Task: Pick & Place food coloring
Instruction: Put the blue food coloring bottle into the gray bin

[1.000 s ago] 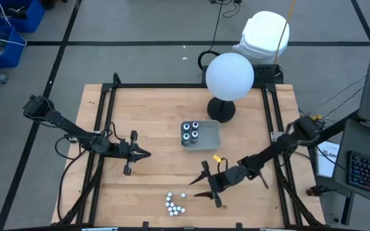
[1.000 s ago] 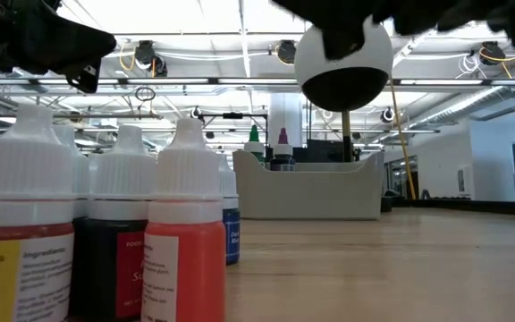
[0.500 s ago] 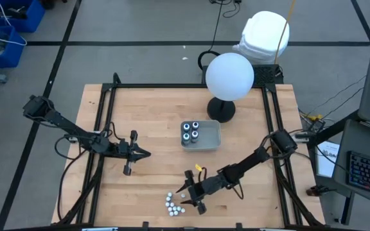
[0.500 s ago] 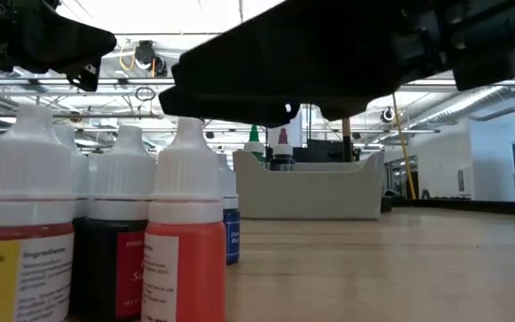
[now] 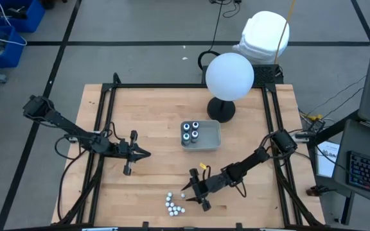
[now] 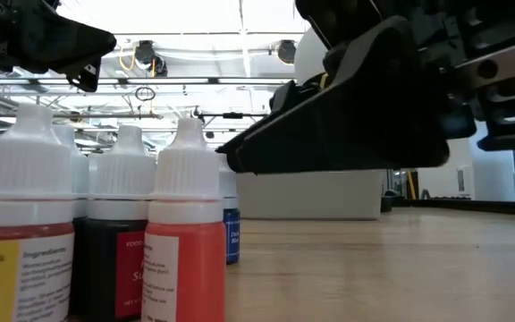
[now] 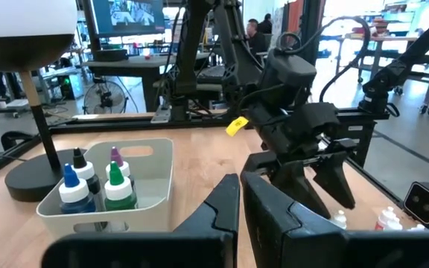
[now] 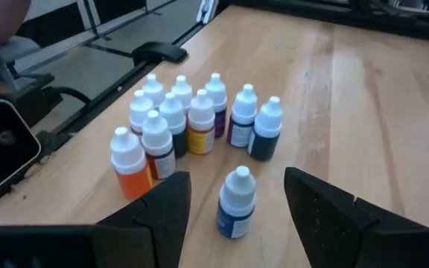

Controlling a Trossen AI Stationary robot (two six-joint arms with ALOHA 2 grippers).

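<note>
blue-labelled bottle (image 8: 236, 202) is sitting apart near the bench's front edge, so the right gripper (image 8: 233, 216) is hanging wide around it; left gripper (image 5: 145, 153) is waiting, pinched.

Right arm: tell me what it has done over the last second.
The right gripper swung from mid-table down toward the cluster of bottles, overshot slightly, then eased back. Its fingers are open around one blue bottle, nothing gripped. The left gripper, tray and bottles stayed put.
</note>
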